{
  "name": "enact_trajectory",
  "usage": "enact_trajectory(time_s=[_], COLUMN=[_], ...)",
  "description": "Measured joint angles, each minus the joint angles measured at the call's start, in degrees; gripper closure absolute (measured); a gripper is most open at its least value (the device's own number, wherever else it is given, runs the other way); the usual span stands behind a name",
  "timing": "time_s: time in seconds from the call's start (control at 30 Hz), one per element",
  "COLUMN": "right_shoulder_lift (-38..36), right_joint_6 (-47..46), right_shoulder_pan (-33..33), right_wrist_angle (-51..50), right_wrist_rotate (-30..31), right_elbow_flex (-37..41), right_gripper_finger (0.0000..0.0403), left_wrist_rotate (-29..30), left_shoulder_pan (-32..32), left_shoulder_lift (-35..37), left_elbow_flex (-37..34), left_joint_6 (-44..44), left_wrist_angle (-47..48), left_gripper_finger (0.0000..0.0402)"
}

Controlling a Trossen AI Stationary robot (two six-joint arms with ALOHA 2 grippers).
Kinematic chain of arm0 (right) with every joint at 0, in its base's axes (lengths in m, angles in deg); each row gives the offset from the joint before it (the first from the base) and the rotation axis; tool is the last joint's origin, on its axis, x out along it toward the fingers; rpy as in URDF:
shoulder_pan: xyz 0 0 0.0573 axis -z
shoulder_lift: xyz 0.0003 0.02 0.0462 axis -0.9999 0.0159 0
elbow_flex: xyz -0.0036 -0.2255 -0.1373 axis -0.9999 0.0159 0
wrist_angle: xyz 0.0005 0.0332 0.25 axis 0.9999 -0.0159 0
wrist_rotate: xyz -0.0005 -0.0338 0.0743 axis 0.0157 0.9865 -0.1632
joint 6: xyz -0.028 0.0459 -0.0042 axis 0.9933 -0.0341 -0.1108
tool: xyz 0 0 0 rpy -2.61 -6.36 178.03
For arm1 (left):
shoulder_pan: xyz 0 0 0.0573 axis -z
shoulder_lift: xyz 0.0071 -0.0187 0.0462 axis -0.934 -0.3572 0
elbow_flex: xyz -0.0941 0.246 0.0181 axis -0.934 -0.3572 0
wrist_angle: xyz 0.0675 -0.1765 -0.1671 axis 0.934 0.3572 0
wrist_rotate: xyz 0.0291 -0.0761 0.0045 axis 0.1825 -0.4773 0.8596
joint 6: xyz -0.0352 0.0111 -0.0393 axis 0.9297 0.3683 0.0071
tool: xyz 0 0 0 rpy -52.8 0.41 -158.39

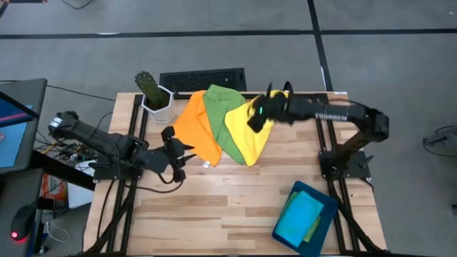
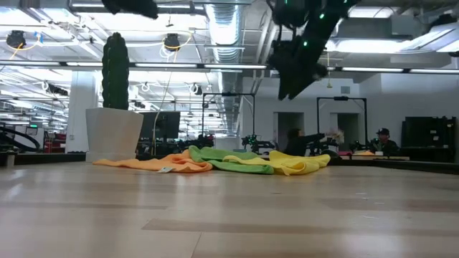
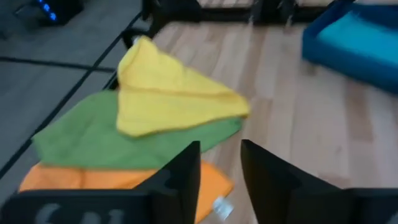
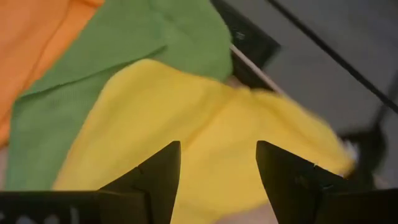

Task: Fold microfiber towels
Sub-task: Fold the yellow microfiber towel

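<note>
Right tool [image 1: 258,118]: open, empty, above yellow towel [image 1: 251,140] | Left tool [image 1: 178,153]: parted, empty, beside orange towel [image 1: 197,126] | Green towel [image 1: 223,118]: between them

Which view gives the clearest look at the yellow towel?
The left wrist view: the yellow towel shows whole, overlapping the green towel. The high view shows it smaller and partly hidden, the right wrist view only part, the low view just a flat edge.

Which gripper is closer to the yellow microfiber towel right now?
Right. The right gripper hangs open directly above the yellow microfiber towel; the left gripper sits open beyond the orange towel, off the pile's other side.
</note>
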Motion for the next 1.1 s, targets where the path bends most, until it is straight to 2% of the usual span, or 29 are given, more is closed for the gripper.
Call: enact_trajectory(time_s=[0.07, 0.17, 0.37, 0.57, 0.77, 1.03, 1.1], right_shoulder_lift=[0.4, 1.4, 9.2, 22.8, 34.4, 42.6, 43.8], right_joint_6=[11.7, 26.6, 39.9, 50.9, 55.6, 57.5, 58.0], right_shoulder_pan=[5.6, 12.3, 20.4, 22.2, 23.8, 24.8, 24.5], right_wrist_angle=[0.5, 0.5, -1.2, -7.7, -15.6, -19.2, -20.9], right_wrist_rotate=[-7.2, -12.8, -21.2, -21.7, -21.5, -21.6, -19.7], right_elbow_flex=[-1.2, -3.1, -8.9, -19.9, -31.4, -39.5, -40.3], right_gripper_finger=[0.0169, 0.0169, 0.0169, 0.0169, 0.0169, 0.0169, 0.0169], left_wrist_rotate=[-0.1, -0.5, -0.7, -1.3, -1.7, -2.5, -2.7], left_shoulder_pan=[-1.0, -2.2, -5.7, -9.4, -11.7, -13.9, -14.1], left_shoulder_lift=[0.3, 0.1, 0.1, 0.1, 0.1, 0.1, 0.1], left_elbow_flex=[0.0, 0.0, 0.0, 0.0, 0.0, 0.0, 0.0], left_joint_6=[0.0, 0.1, -1.4, -2.4, -3.3, -4.1, -4.1], left_wrist_angle=[2.1, 5.0, 5.7, 6.4, 6.5, 8.4, 9.0], left_gripper_finger=[0.0270, 0.0253, 0.0240, 0.0239, 0.0239, 0.0239, 0.0239])
